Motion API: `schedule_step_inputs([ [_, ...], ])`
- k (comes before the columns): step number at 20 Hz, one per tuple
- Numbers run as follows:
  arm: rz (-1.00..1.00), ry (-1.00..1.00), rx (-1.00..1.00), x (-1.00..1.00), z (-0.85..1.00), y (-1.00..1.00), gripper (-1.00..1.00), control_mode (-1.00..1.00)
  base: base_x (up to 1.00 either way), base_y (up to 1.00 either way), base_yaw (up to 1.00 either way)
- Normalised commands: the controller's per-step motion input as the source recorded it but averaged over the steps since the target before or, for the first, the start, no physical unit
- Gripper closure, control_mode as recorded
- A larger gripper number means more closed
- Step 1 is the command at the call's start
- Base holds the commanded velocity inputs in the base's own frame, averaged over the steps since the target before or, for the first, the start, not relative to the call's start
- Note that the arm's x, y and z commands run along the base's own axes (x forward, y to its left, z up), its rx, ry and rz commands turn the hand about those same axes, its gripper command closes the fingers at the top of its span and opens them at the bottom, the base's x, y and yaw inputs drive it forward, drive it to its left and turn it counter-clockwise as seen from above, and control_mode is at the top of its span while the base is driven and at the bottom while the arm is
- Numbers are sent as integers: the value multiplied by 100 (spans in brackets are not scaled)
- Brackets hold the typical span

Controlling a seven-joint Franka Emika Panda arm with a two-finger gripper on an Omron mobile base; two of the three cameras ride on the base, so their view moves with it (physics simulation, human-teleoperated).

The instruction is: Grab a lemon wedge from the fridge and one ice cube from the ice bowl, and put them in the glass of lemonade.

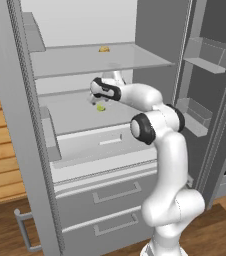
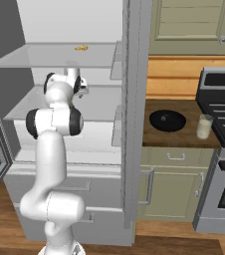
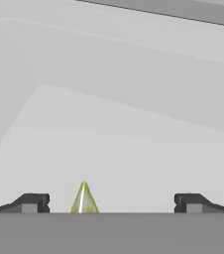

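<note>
The fridge (image 1: 20,125) stands with its doors open, and my arm reaches onto its middle shelf. On that shelf lies the lemon wedge (image 1: 101,107), tiny and yellow-green. My gripper (image 1: 96,101) hangs just above and beside it. In the hand view the lemon wedge (image 3: 84,199) sits between the wide-apart fingertips (image 3: 32,202), closer to the left one and touching neither. My gripper (image 3: 111,203) is open and holds nothing. The black ice bowl (image 2: 168,120) and the glass of lemonade (image 2: 203,126) stand on the wooden counter to the right of the fridge.
A small orange-yellow lump (image 1: 104,49) lies on the shelf above my hand. Door bins (image 1: 197,115) hang on the open right door. Two drawers (image 1: 110,192) sit below the shelves. A stove (image 2: 224,109) stands right of the counter.
</note>
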Motion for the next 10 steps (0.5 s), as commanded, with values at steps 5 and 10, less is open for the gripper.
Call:
schedule_step_inputs([
  [5, 0, -12, 2, -25, -18, -7, -100, -100, 0, 0, 0],
  [10, 0, -19, 0, -32, -4, 3, -100, -100, 0, 0, 0],
])
